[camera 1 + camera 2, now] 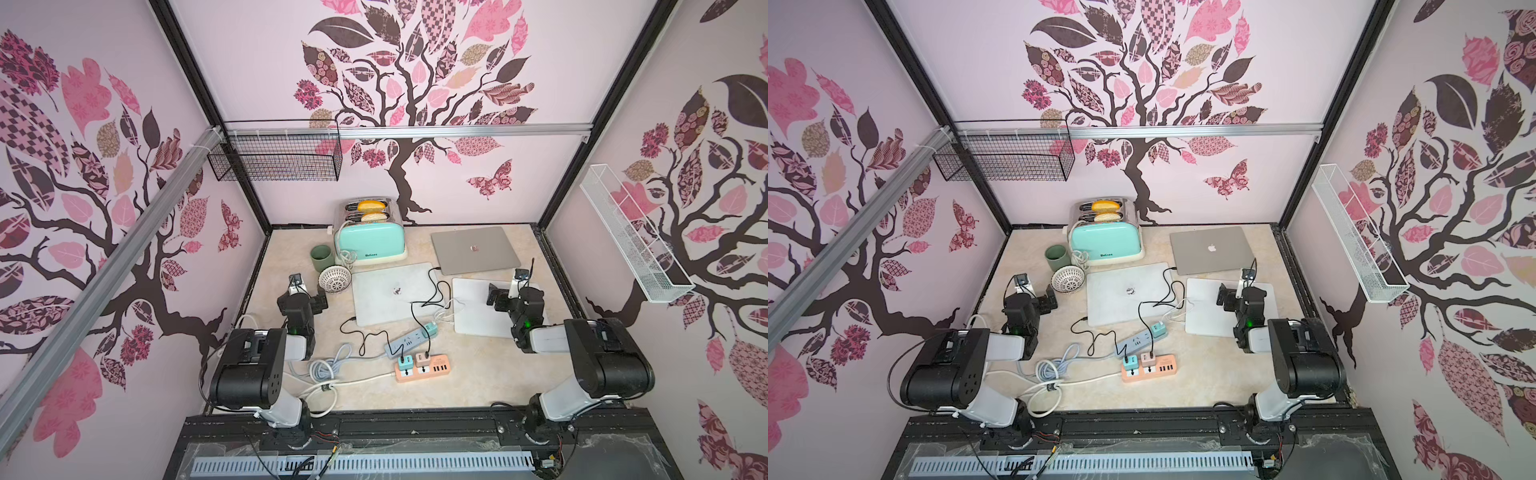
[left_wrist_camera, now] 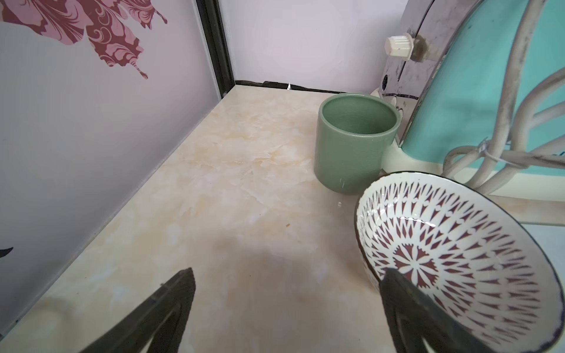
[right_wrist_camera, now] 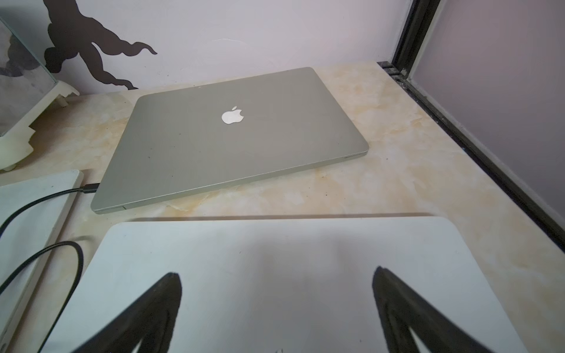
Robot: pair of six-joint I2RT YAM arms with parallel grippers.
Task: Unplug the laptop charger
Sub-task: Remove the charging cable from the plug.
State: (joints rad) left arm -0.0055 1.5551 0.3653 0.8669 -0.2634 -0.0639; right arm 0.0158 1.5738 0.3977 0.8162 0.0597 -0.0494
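A black charger cable [image 1: 432, 291] is plugged by its connector [image 3: 90, 187] into the side of the closed grey laptop [image 3: 232, 137] at the back right. In both top views it loops down to a small pink adapter [image 1: 423, 358] on the orange power strip [image 1: 422, 368]. My right gripper [image 3: 276, 272] hangs open over the white laptop [image 3: 275, 244] in front of the grey one, apart from the connector. Open too, my left gripper [image 2: 290, 272] hovers over bare table beside the patterned bowl [image 2: 452, 256], far from the cable.
A third, white-cased laptop [image 1: 392, 293] lies mid-table. A second black cable [image 1: 361, 332] with a free end runs to a blue adapter [image 1: 403, 360]. A grey strip [image 1: 409, 340] carries a teal adapter [image 1: 430, 330]. Green cup [image 2: 354, 143], toaster [image 1: 370, 241] and coiled cords [image 1: 324, 368] stand around.
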